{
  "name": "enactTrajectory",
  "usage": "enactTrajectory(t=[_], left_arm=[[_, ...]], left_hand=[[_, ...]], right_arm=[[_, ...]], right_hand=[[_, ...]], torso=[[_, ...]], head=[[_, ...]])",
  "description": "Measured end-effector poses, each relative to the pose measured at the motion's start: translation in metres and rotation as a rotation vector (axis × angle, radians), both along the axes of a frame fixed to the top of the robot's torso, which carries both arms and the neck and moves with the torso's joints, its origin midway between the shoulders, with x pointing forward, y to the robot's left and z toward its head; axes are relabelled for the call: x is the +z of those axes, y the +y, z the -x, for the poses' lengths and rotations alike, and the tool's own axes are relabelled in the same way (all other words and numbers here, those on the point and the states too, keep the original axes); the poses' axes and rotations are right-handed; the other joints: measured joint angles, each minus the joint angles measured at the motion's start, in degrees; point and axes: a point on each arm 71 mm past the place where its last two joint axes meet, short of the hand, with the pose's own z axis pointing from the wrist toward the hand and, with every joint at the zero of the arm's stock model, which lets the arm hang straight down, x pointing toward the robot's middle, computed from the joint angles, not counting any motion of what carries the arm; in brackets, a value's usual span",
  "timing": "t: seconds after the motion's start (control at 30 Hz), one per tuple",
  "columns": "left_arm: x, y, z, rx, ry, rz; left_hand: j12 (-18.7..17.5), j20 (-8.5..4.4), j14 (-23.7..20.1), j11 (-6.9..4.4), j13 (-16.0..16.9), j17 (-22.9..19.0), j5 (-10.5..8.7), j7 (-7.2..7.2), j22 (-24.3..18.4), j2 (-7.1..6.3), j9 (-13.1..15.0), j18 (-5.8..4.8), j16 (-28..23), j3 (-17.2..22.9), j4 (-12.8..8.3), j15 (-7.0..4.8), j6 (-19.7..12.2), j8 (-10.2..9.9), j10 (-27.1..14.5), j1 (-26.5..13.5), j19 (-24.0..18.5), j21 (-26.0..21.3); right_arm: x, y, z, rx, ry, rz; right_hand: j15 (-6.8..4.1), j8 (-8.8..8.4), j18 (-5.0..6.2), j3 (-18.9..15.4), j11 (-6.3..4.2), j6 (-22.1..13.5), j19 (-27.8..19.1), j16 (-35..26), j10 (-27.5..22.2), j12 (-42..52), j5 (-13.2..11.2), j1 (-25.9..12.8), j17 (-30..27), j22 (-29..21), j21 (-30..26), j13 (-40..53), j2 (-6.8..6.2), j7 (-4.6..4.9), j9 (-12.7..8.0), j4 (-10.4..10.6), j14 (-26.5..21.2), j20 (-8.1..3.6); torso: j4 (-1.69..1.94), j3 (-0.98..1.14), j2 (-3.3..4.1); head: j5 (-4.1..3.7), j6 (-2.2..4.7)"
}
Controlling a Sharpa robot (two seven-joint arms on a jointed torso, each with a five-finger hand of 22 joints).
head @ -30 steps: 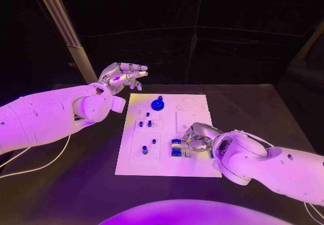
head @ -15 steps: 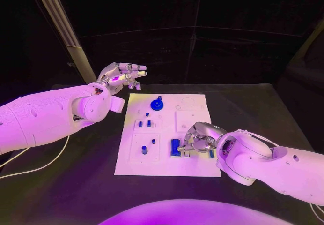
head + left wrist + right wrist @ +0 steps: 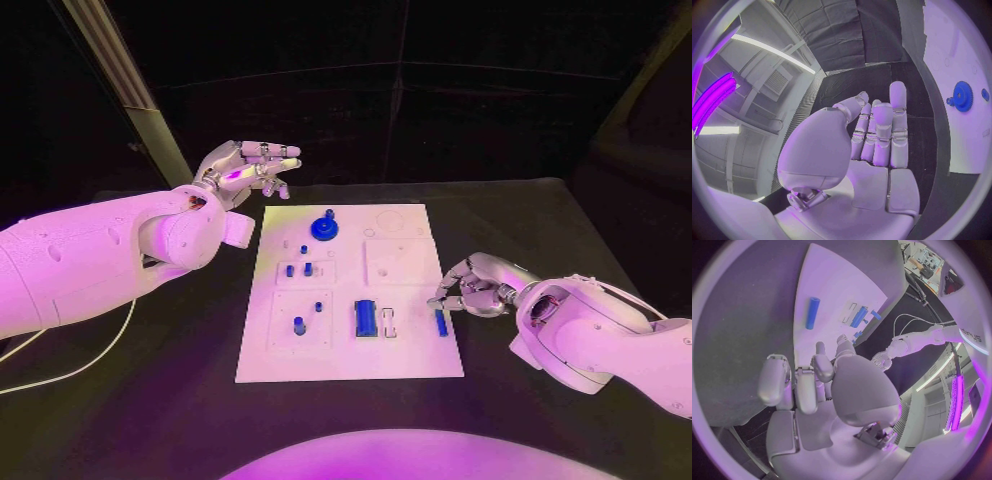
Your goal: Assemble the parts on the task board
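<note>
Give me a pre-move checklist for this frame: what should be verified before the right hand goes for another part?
1. Right hand holds nothing: ok, fingers curled, nothing seen in them.
2. Left hand is clear of the task board: ok, raised beyond its far left corner, holding nothing.
3. Blue cylinder is reachable: ok, lying near the board's right edge beside the right hand.
4. Blue block is seated: cannot tell.
5. Blue gear is out of the way: ok, at the far end.
6. Small blue pegs are fully seated: cannot tell.
</note>
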Motion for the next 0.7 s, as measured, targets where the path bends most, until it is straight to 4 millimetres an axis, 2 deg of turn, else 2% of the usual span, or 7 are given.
enactTrajectory(t=[0.13,0.5,0.7], left_arm=[[-0.001,0.0,0.0,-0.001,0.002,-0.002],[-0.002,0.001,0.001,-0.001,0.005,-0.004],[-0.002,0.002,0.001,0.0,0.005,-0.004]], left_hand=[[0.0,0.0,0.0,0.0,0.0,0.0,0.0,0.0,0.0,0.0,0.0,0.0,0.0,0.0,0.0,0.0,0.0,0.0,0.0,0.0,0.0,0.0],[0.0,0.0,0.0,0.0,0.01,0.0,0.0,0.0,0.01,0.0,0.0,0.0,0.0,0.0,0.0,0.0,0.0,0.0,0.0,0.0,0.0,0.0],[0.0,0.0,0.0,0.0,0.01,0.01,0.0,0.0,0.01,0.0,0.0,0.0,0.0,0.0,0.0,0.0,0.0,0.0,0.0,0.0,0.0,0.0]], right_arm=[[0.0,-0.004,0.001,0.021,0.009,0.027],[-0.004,0.003,0.0,0.141,-0.013,0.186],[-0.007,0.008,-0.001,0.181,-0.022,0.252]], right_hand=[[0.0,0.0,0.0,-0.45,-0.07,0.94,0.0,0.0,-0.07,-0.28,1.28,0.0,0.0,0.53,0.0,-0.13,0.0,-0.28,0.0,0.45,0.0,0.0],[0.0,0.25,0.0,-1.2,-0.49,3.17,0.23,0.0,0.36,0.31,0.87,0.0,0.0,1.06,0.0,0.49,0.0,-1.08,0.11,1.19,0.0,-0.23],[0.0,0.25,0.01,-1.2,-0.49,3.35,0.23,0.0,0.36,0.31,0.88,0.0,0.0,1.06,0.0,0.49,0.0,-0.9,0.17,1.19,0.0,-0.23]], torso=[[-0.01,0.0,-0.02],[0.12,0.0,0.01],[0.15,-0.04,0.01]], head=[[-0.3,0.05],[-0.47,-0.18],[-0.35,-0.34]])
